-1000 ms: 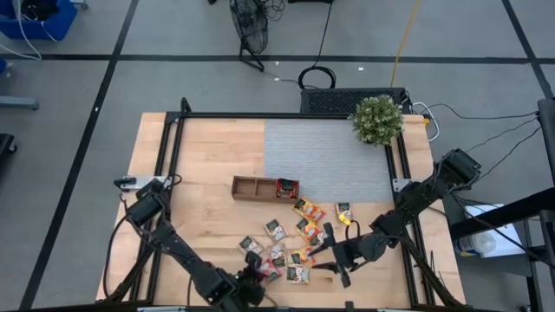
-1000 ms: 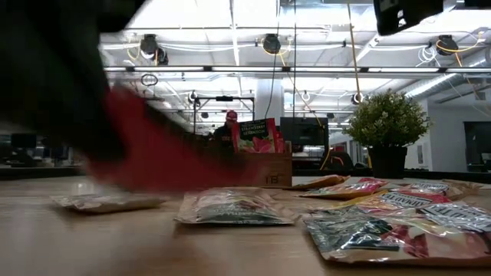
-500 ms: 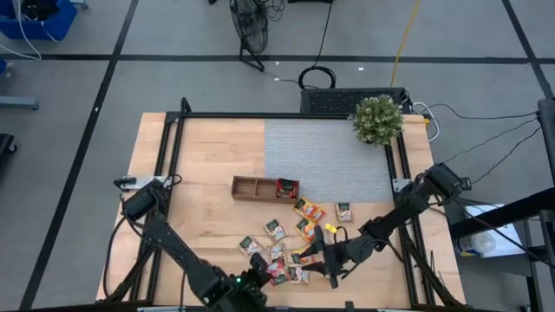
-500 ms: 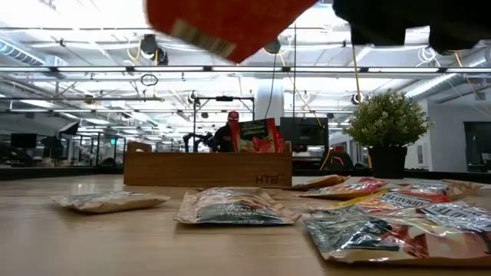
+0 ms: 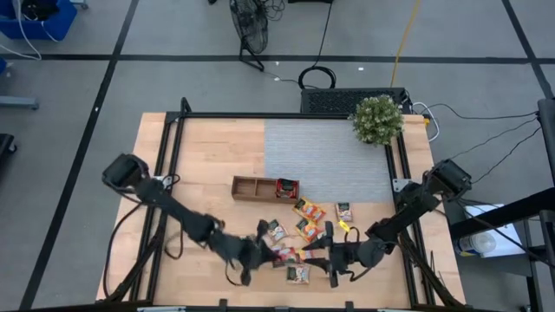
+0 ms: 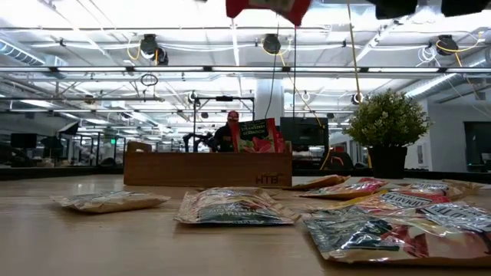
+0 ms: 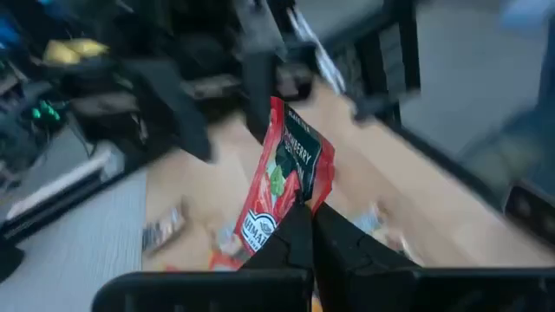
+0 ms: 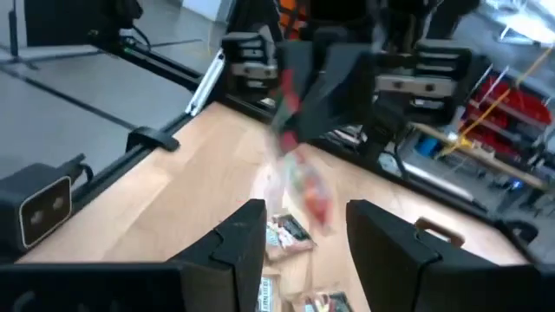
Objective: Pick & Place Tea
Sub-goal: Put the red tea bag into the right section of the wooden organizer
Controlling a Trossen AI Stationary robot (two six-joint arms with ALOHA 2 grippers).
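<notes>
Tea sachets, small flat squares in red, orange and green-and-white (image 5: 299, 232), lie scattered on the pale wooden counter (image 5: 208, 156) just on the near side of the long brown wooden three-compartment tray (image 5: 251, 187), which I take as my landmark. From my remote seat I see a grey mat (image 5: 325, 160) covering the counter on the far side of the tray and reaching off to its right, with a small green potted plant (image 5: 376, 119) at that mat's far right corner, well apart from the tray.

My left arm reaches in from the counter's left edge, and its left gripper (image 5: 257, 251) sits over the near-left part of the scatter, on the near side of the tray. Its fingers (image 7: 299, 243) are pinched shut on one red tea sachet with a green label (image 7: 286, 178), which stands up from the fingertips, raised clear of the counter; in the low view it hangs at the very top of the picture (image 6: 268, 8), higher than the tray (image 6: 207, 169).

My right gripper (image 5: 332, 260) hovers to the near right of the tray, over the right side of the scatter, with its fingers (image 8: 238, 238) apart and nothing between them.

One red sachet (image 5: 284, 186) already stands upright in the tray's right-end compartment.
</notes>
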